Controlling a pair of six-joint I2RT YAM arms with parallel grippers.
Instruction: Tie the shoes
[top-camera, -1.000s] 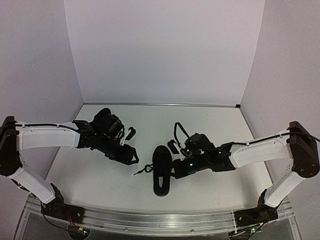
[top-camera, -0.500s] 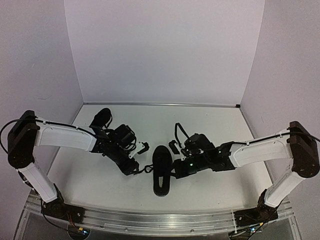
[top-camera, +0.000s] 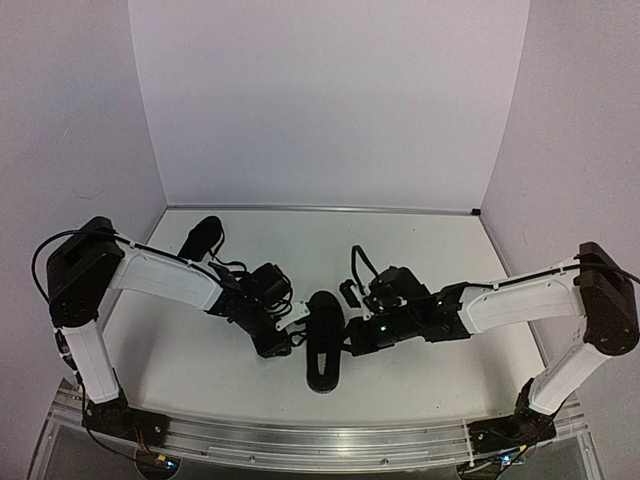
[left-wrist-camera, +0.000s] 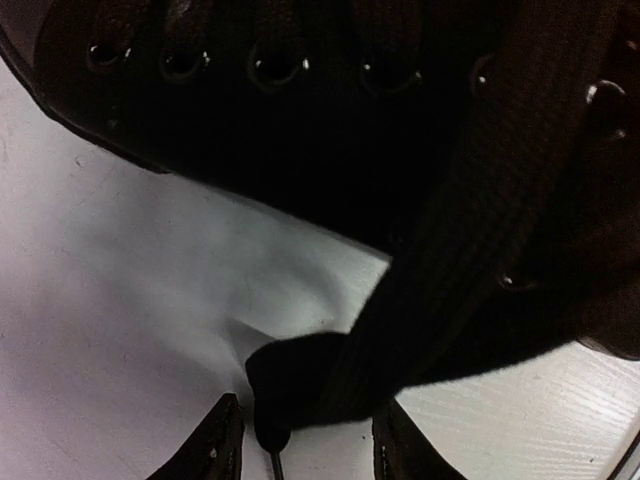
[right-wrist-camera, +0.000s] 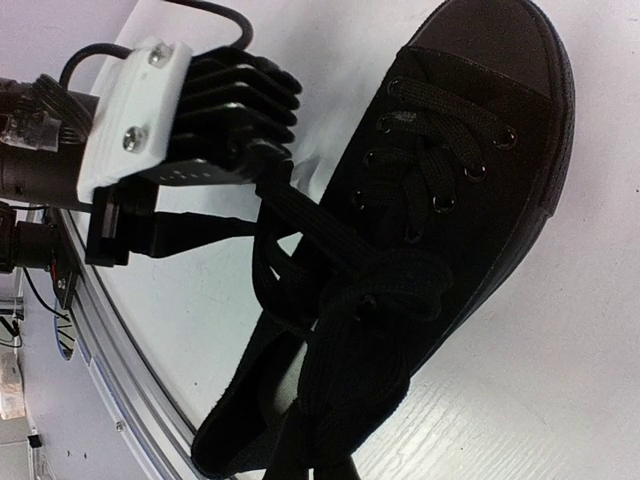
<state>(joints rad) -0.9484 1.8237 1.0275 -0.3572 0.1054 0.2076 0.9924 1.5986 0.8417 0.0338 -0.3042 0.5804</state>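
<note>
From above, we see 2 black shoes on the white table (top-camera: 430, 260); the far shoe (top-camera: 200, 238) lies near the back left corner, well apart from both grippers; the near shoe (top-camera: 322, 350) lies mid-table, between the arms; the left gripper (top-camera: 287, 337) sits just beside its left flank and the right gripper (top-camera: 352, 342) just beside its right flank.

In the left wrist view, the near shoe's eyelets fill the top; a flat lace (left-wrist-camera: 470, 250) runs down from them and ends between the 2 fingertips (left-wrist-camera: 215, 445); the jaws stand partly apart around that lace, and we cannot tell whether they pinch it.

In the right wrist view, the near shoe lies across the picture, laces crossed over its tongue; 1 lace stretches straight from the eyelets to the left gripper; more lace runs off the bottom edge; the right gripper's fingertips just show at the bottom edge; its jaws are fully closed, and we cannot tell whether lace is caught in them.
</note>
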